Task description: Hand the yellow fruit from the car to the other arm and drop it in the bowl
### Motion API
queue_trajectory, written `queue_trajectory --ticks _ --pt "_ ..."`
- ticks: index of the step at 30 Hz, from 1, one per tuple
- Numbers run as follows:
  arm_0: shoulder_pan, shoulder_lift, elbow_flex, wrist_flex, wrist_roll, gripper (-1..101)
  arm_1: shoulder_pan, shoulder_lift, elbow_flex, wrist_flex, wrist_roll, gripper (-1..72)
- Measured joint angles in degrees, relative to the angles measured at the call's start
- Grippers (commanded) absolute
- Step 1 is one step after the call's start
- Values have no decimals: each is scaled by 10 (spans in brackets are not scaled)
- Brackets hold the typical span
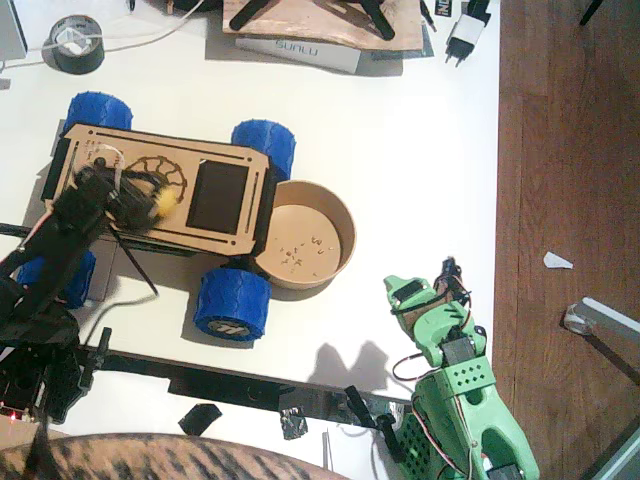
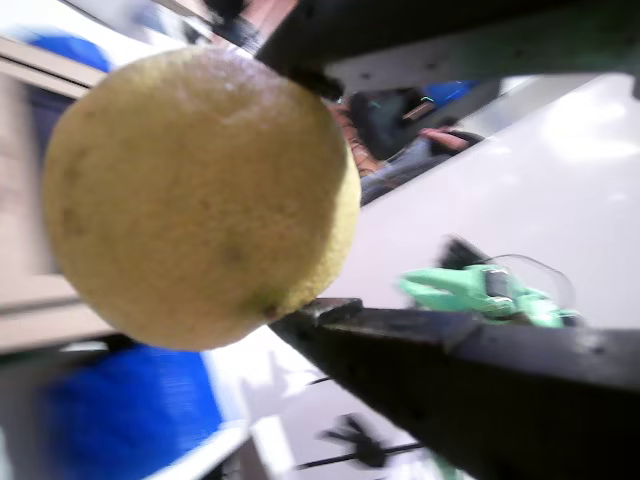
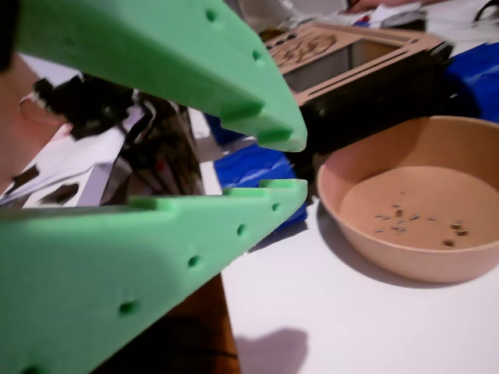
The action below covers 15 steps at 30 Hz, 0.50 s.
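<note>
The yellow fruit [image 1: 167, 203] sits over the left part of the light-wood car [image 1: 160, 145], with my black left gripper [image 1: 158, 206] shut on it. In a wrist view the fruit [image 2: 190, 190] fills the space between the two black jaws, pressed from above and below. The tan bowl [image 1: 344, 215] stands right against the car's right end, holding only small specks. My green right arm [image 1: 465, 385] rests at the bottom right; its gripper [image 1: 402, 291] points towards the bowl [image 3: 413, 195]. The green gripper [image 3: 296, 165] has its jaws nearly together, nothing between them.
A black tape roll [image 1: 78, 45] lies at the back left, with a box and a plug along the back edge. The table's right edge [image 1: 497, 200] drops to a wooden floor. A striped sleeve [image 1: 150, 458] shows at the bottom. Blue wheels [image 1: 232, 302] flank the car.
</note>
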Motion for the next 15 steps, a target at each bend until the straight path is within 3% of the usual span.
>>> queue_trajectory --ticks 7,15 --pt "105 91 0 0 -105 -1 -29 -8 0 -31 -76 -1" --pt "209 112 0 -21 -192 -1 -125 -3 0 -65 -261 -1"
